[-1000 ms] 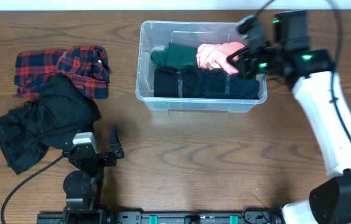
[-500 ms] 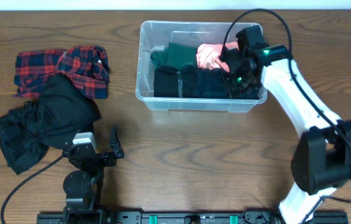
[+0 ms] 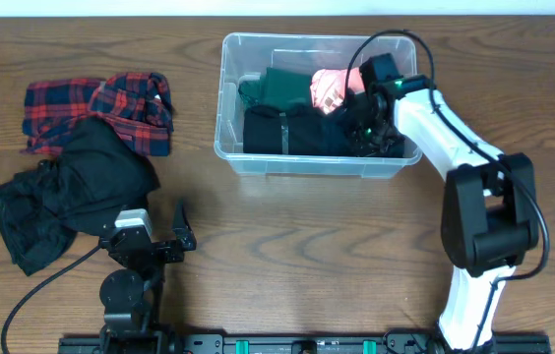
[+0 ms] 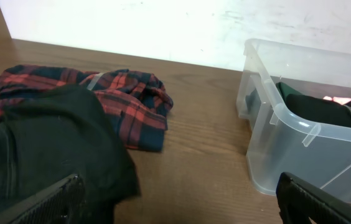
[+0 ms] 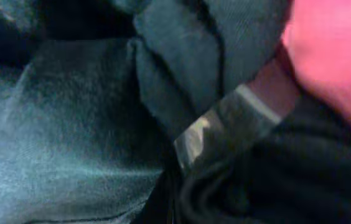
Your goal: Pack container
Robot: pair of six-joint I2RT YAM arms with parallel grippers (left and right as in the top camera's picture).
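Container [image 3: 297, 165]: clear bin, upper centre of table [image 3: 287, 256], holding folded clothes [image 3: 297, 133].
Right gripper [image 3: 367, 133]: buried in bin's right end; claw shut.
Left gripper [image 4: 175, 208]: claw spread, beside black garment [image 4: 32, 143].

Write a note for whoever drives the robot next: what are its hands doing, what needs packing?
Left gripper: open, resting near the crumpled black garment.
Right gripper: down inside the clear plastic rectangular container, among clothes; shut.
Done: black clothes, a dark green garment and a pink garment are in the container.
Left: red plaid shirt and the crumpled black garment lie outside it on the wooden table.
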